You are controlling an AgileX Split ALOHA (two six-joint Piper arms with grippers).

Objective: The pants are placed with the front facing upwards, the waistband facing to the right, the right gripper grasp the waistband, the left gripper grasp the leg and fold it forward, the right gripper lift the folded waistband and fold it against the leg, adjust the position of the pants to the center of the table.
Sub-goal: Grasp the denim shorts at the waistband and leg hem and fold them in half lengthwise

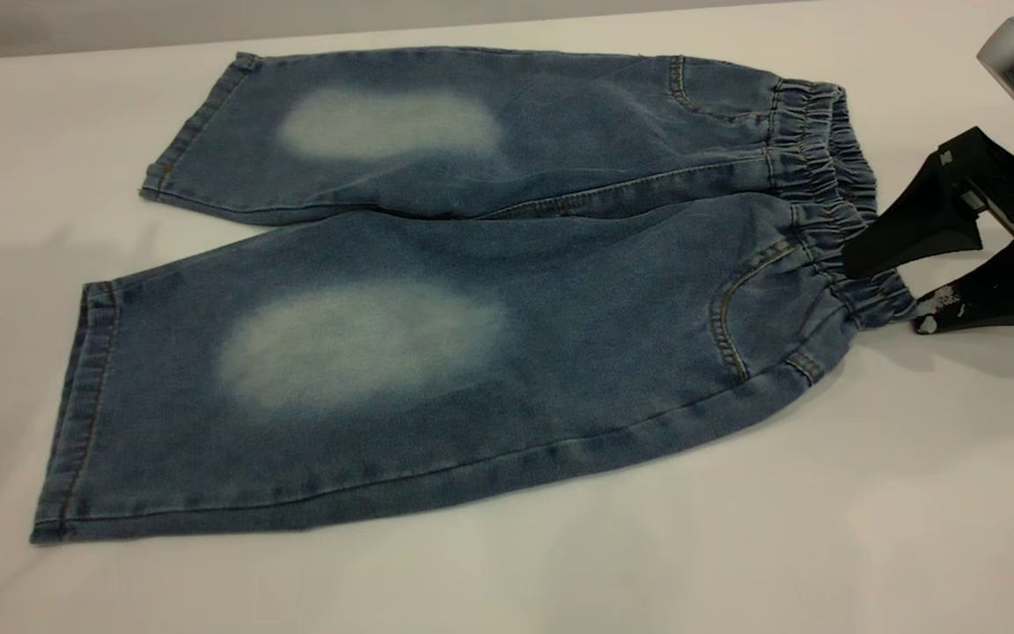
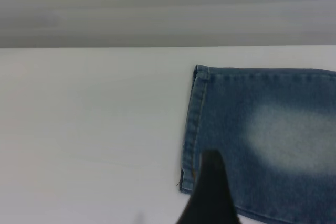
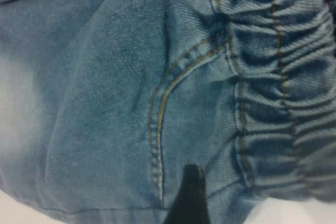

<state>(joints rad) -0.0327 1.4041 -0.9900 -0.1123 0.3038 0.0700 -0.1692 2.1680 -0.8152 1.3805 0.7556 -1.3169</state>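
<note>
Two open jaws straddling the waistband [image 1: 824, 189].

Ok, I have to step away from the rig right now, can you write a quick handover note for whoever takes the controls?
Right gripper: open, at the waistband on the near-leg end, one finger over the elastic, the other beside it on the table. Nothing clamped yet.
Left gripper: hovering by a leg hem; it cannot be told whether it is open or shut.
Pants: flat, front up, waistband to the right, both legs spread, unfolded.
Done: layout and right approach.
Left: close on the waistband, grasp the leg, fold forward, fold waistband onto leg, centre the pants.
</note>
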